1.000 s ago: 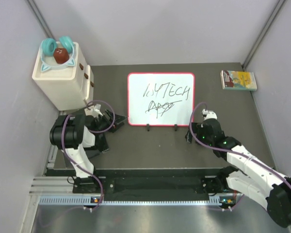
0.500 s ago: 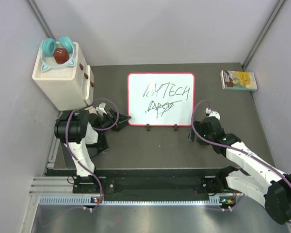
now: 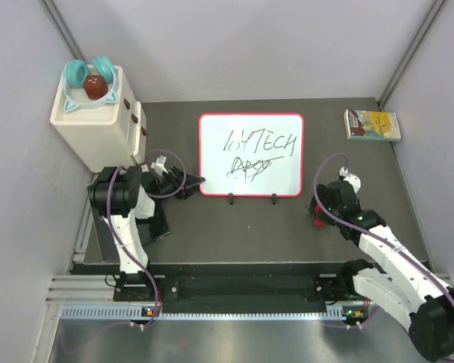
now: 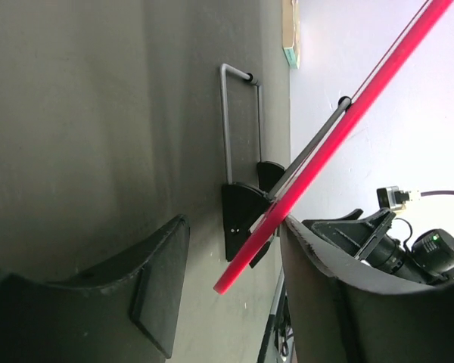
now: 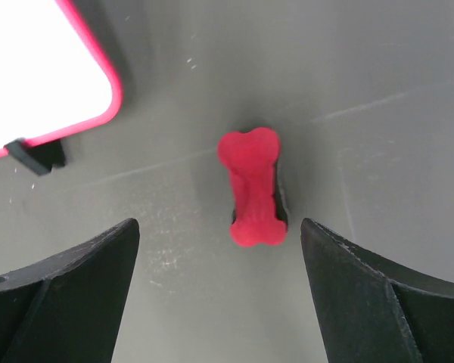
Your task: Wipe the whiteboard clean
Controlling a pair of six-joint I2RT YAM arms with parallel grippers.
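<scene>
Above red eraser (image 5: 251, 187), right hand (image 5: 219, 227) wide.

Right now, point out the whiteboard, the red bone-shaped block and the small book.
whiteboard (image 3: 251, 156): top external view, middle of its white face.
red bone-shaped block (image 5: 253, 198): right wrist view, middle of its narrow waist.
small book (image 3: 373, 125): top external view, centre of its cover.

whiteboard (image 3: 216, 162): white, thin red rim, rounded corners
marks: black scribbles, unerased
pose: tilted on two black feet, mid-table
</scene>
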